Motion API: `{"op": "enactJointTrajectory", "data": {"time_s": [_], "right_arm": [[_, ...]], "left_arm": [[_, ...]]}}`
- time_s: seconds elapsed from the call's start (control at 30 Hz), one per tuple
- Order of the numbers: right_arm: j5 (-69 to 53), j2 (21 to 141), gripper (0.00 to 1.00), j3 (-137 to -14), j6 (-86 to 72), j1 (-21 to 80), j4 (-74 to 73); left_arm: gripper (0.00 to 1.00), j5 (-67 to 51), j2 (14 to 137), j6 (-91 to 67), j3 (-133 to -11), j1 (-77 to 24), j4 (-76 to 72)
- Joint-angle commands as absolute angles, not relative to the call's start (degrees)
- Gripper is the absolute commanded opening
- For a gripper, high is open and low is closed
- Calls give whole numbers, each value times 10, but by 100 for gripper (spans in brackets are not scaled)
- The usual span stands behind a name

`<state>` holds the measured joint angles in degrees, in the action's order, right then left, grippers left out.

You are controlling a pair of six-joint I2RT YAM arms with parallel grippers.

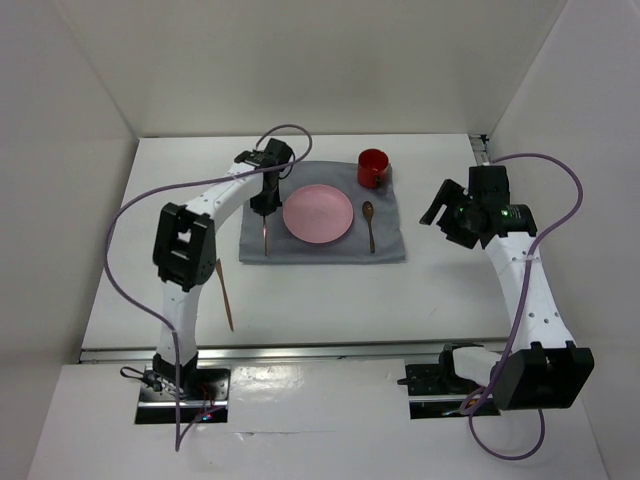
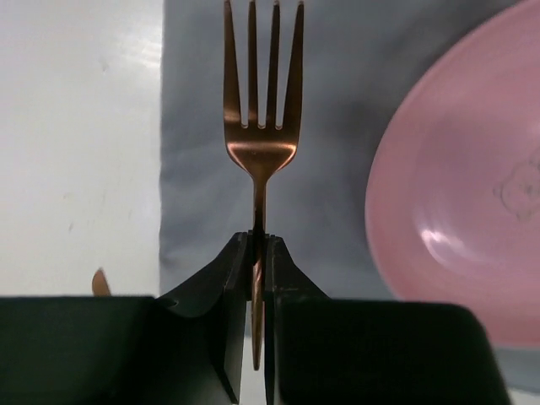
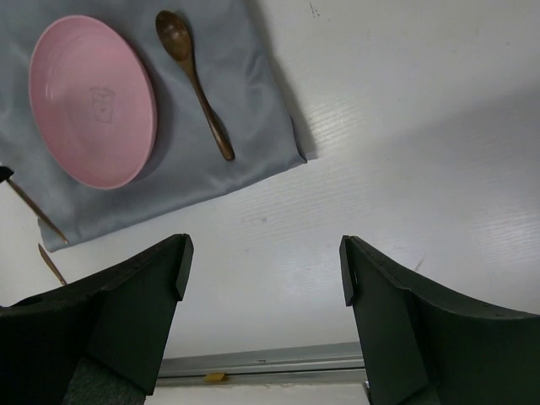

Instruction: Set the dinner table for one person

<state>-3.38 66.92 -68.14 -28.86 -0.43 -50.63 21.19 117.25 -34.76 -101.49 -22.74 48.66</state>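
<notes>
The dinner table (image 1: 330, 295) is the big white surface that fills the middle of the top view, and both arms reach over it from the near edge. At the left, near the left arm, a thin copper-coloured utensil (image 1: 226, 295) lies on the bare white top, off the cloth. I cannot tell which kind of utensil it is.

A grey cloth (image 1: 390, 245) is spread in the middle of the table. Over its left strip the left gripper (image 2: 259, 245) is clenched on the neck of a copper fork (image 2: 260, 152), with the two fingers pressing it from both sides. The fork is between the left edge of the cloth and the pink plate (image 1: 317, 213); whether it touches the cloth I cannot tell.

The plate sits on the cloth about in its centre. Just to the right of it a dark wooden spoon (image 1: 369, 225) lies on the cloth, apart from the plate. A red mug (image 1: 373, 167) stands upright at the far right corner of the cloth.

Further right, the right gripper (image 3: 261, 266) hangs over the bare table, well apart from the cloth, its fingers spread wide and grasping nothing.
</notes>
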Motion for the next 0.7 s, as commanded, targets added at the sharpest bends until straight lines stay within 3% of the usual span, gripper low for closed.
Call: {"op": "enactJointTrajectory", "data": {"time_s": [0.0, 0.27, 0.3, 0.43, 0.47, 0.57, 0.67], "right_arm": [[-26, 660, 83, -702, -286, -7, -504], [-21, 660, 83, -702, -286, -7, -509], [-21, 660, 83, -702, -286, -7, -509], [-21, 660, 83, -702, -286, -7, -509], [-21, 660, 83, -702, -286, -7, -509], [-32, 660, 83, -702, -286, -7, -509], [-38, 660, 83, -702, -286, -7, -504]], "left_arm": [[0, 214, 1256, -295, -1119, -215, 533], [3, 205, 1335, -290, -1185, -197, 516], [22, 200, 1335, -290, -1193, -197, 516], [52, 192, 1343, -290, -1210, -192, 521], [65, 192, 1333, -290, -1210, -192, 521], [66, 192, 1283, -290, -1210, -192, 534], [66, 201, 1181, -343, -1130, -179, 540]]}}
